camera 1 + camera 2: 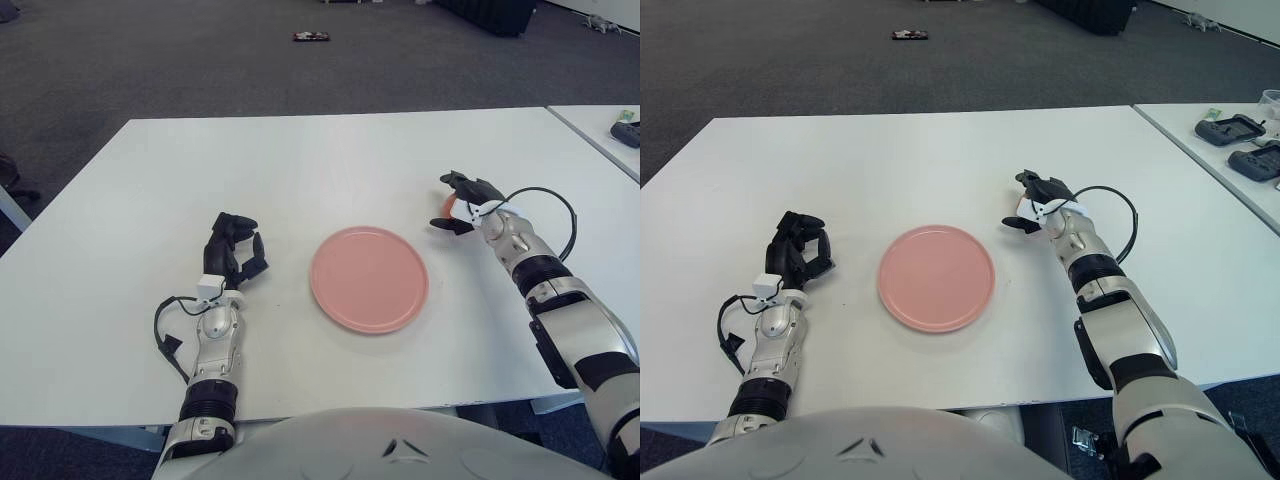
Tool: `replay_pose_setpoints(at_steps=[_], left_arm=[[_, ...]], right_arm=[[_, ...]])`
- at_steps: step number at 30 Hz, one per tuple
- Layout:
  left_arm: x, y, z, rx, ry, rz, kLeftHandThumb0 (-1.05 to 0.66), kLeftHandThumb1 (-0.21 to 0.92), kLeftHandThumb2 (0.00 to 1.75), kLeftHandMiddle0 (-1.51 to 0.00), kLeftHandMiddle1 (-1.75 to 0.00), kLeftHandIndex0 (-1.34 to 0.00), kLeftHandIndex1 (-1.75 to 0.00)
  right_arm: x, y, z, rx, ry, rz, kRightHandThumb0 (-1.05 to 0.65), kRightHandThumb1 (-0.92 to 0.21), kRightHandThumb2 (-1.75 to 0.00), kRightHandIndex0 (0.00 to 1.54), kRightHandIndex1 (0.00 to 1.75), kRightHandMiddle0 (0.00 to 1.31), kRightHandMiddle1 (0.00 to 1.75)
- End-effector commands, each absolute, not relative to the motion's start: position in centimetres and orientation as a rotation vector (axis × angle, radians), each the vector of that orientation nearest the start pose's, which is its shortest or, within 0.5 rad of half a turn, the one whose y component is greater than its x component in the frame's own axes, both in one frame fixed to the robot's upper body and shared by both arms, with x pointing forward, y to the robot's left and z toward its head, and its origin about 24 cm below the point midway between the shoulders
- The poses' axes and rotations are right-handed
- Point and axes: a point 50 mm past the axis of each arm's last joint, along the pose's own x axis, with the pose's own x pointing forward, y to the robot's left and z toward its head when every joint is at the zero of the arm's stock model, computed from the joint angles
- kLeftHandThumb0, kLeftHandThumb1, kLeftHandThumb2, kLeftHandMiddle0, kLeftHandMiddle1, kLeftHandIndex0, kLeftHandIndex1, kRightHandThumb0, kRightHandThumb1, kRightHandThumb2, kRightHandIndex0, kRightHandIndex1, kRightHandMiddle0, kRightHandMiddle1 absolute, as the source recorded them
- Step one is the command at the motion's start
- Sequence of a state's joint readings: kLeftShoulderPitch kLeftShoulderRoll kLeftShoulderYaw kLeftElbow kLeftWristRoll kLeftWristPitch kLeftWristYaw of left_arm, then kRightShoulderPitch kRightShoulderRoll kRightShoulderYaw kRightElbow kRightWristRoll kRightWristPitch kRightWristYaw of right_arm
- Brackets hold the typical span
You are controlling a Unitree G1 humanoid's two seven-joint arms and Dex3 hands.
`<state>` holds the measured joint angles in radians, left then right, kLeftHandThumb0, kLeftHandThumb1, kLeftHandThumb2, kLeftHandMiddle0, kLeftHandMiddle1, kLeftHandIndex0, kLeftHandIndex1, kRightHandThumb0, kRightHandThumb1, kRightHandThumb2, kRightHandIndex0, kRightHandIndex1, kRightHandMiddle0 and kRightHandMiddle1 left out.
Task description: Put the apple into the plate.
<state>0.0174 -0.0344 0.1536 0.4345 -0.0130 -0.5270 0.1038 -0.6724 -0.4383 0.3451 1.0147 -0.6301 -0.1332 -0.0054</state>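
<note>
While the white tabletop (300, 160) carries little besides the pink plate (369, 278) near its middle, a second table (1220, 150) stands just to the right with dark devices (1240, 145) on it, and a small dark object (311, 36) lies far off on the grey carpet (200, 60); nothing lies on the bare surface between the plate and the right hand (465, 205); a black cable (555, 215) loops from that hand's wrist over the tabletop. Only a sliver of the apple (449, 209) shows, reddish-orange, between the dark fingers (470, 186) of the right hand, which are curled around it from above and beside it, so the hand is holding the fruit; whether the apple touches the tabletop cannot be told. Hand and apple are to the right of the plate and a little beyond its far edge, near it but clear of its rim. The left hand (235, 250) shows to the left of the plate, its fingers curled in and gripping nothing.
</note>
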Motion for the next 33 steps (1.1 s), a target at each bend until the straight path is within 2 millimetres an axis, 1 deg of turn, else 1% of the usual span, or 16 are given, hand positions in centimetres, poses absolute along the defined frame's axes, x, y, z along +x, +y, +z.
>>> replay_pose_setpoints(at_steps=[1,4,8,11,14,19,24,26,33], left_arm=[[21.3,18.3,-3.0,-0.036,0.013,0.278,-0.44,0.43,1.19,-0.86,-1.75,-0.52,-1.75],[21.3,18.3,-3.0,-0.045,0.007,0.275,-0.44,0.43,1.18,-0.87,-1.75,-0.52,-1.75],[21.3,18.4,-3.0,-0.048,0.002,0.275,-0.44,0.44,1.18,-0.87,-1.75,-0.51,-1.75],[21.4,18.4,-3.0,-0.049,0.001,0.276,-0.44,0.44,1.18,-0.88,-1.75,-0.51,-1.75],[21.4,18.5,-3.0,-0.049,0.002,0.281,-0.44,0.43,1.18,-0.88,-1.75,-0.52,-1.75],[21.4,18.6,-3.0,-0.051,0.006,0.288,-0.44,0.43,1.18,-0.87,-1.75,-0.52,-1.75],[21.4,18.7,-2.9,-0.053,0.006,0.292,-0.44,0.43,1.18,-0.87,-1.75,-0.52,-1.75],[21.4,18.8,-2.9,-0.054,0.007,0.293,-0.44,0.44,1.18,-0.86,-1.75,-0.51,-1.75],[21.4,18.9,-3.0,-0.056,0.018,0.302,-0.44,0.44,1.18,-0.86,-1.75,-0.51,-1.75]], right_arm=[[34.0,-22.0,1.1,-1.239,0.343,0.339,-0.84,-0.52,-0.96,0.03,1.37,0.0,1.35],[34.0,-22.4,1.2,-1.246,0.371,0.363,-0.8,-0.47,-1.02,0.06,1.45,0.0,1.45],[33.9,-23.0,1.5,-1.236,0.417,0.378,-0.73,-0.4,-1.1,0.11,1.51,0.0,1.55],[33.6,-23.3,2.0,-1.225,0.427,0.383,-0.7,-0.37,-1.14,0.13,1.54,0.0,1.6],[33.0,-23.7,2.9,-1.211,0.444,0.386,-0.71,-0.38,-1.14,0.15,1.56,0.0,1.64],[31.8,-24.0,3.7,-1.186,0.466,0.361,-0.73,-0.4,-1.12,0.17,1.58,0.0,1.7],[29.8,-24.2,5.1,-1.169,0.467,0.32,-0.74,-0.41,-1.12,0.18,1.58,0.0,1.73],[29.1,-24.2,5.5,-1.162,0.474,0.296,-0.76,-0.43,-1.1,0.18,1.55,0.0,1.72],[28.0,-24.3,5.9,-1.176,0.491,0.243,-0.81,-0.48,-1.04,0.15,1.49,0.0,1.62]])
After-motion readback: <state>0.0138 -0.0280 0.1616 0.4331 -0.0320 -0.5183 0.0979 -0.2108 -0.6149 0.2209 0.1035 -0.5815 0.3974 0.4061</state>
